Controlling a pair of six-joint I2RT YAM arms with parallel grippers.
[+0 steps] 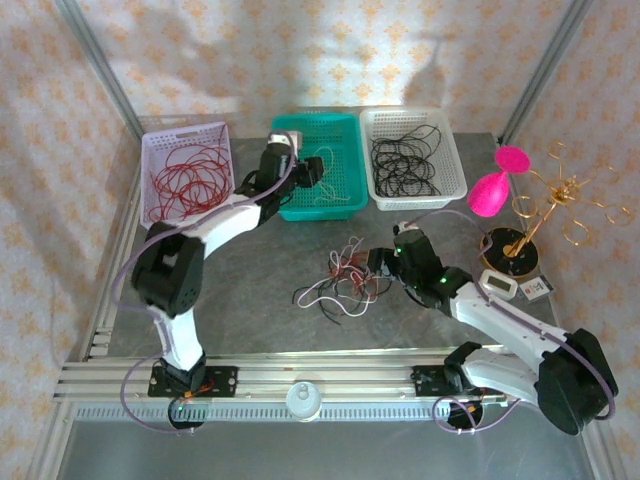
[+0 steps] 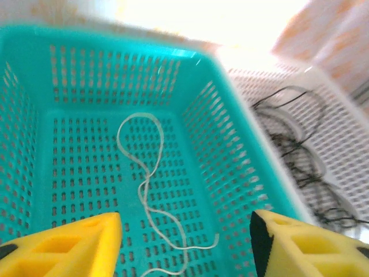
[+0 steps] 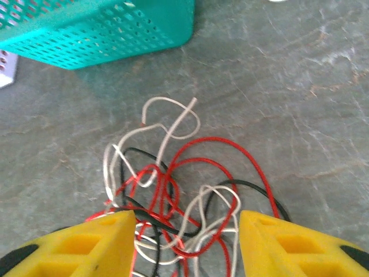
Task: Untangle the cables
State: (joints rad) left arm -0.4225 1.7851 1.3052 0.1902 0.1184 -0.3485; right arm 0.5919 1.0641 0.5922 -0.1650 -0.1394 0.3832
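Between the spread-apart fingers of the right pincer point(image 3: 184, 231), the tangled cables point(image 3: 164, 190) lie on the surface point(image 3: 288, 86), apparently untouched, while the left pincer point(image 2: 184, 231), also parted, hangs over a white wire point(image 2: 146, 183) in the teal basket point(image 2: 219, 115).

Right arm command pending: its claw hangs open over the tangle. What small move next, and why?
Probably lower the right claw and close on one strand of the cables beneath it. Its jaws stand open astride the tangle on the table, nothing gripped, while the left claw is open above the teal basket, where a white wire already lies.
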